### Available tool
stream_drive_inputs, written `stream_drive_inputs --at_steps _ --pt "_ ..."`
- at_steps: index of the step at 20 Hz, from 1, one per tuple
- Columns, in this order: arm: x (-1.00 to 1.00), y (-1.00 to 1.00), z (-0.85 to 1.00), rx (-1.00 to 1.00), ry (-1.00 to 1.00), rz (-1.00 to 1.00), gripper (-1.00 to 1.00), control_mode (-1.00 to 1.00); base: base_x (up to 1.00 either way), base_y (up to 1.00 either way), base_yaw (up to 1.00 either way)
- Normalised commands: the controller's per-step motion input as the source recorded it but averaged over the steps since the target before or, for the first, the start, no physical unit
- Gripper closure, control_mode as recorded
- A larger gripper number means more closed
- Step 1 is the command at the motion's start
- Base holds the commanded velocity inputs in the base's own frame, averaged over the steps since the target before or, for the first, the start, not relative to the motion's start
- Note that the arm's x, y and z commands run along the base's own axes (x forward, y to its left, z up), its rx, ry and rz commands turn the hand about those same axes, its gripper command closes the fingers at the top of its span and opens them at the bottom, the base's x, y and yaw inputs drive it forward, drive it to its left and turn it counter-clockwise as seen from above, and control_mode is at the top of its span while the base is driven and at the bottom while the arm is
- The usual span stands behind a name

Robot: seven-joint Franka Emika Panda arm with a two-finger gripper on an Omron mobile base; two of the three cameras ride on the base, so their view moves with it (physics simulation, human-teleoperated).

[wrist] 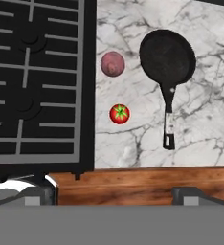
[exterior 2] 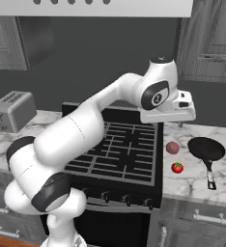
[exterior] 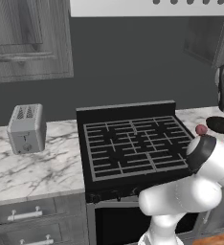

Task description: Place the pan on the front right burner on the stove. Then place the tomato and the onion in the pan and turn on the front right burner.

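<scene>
Your gripper [wrist: 114, 191] stands wide open and holds nothing; in the hand view its two grey tips poke up at the bottom edge, above the wood floor and the counter's front edge. That view looks straight down and gives you the clearest layout: the pan [wrist: 167, 56] lies on the marble counter [wrist: 209, 119] right of the stove [wrist: 37, 81], handle pointing toward the counter's front. The onion [wrist: 112, 63] sits between the stove's edge and the pan, touching neither. The tomato [wrist: 119, 114] lies nearer the front, apart from both. The right base view shows you the same three things under the raised hand, plus the front right burner [exterior 2: 136, 166], bare. The left base view adds the toaster [exterior: 26, 128] on the counter left of the stove, while the arm covers most of the right counter there.
</scene>
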Motion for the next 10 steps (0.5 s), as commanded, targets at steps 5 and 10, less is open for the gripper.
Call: stream_drive_inputs --at_steps 5,10 --pt "0.00 -0.34 0.00 0.00 0.00 0.00 -1.00 -1.00 0.00 0.00 0.00" --pt "0.00 -0.30 -0.05 0.00 0.00 0.00 -1.00 -1.00 0.00 0.00 0.00"
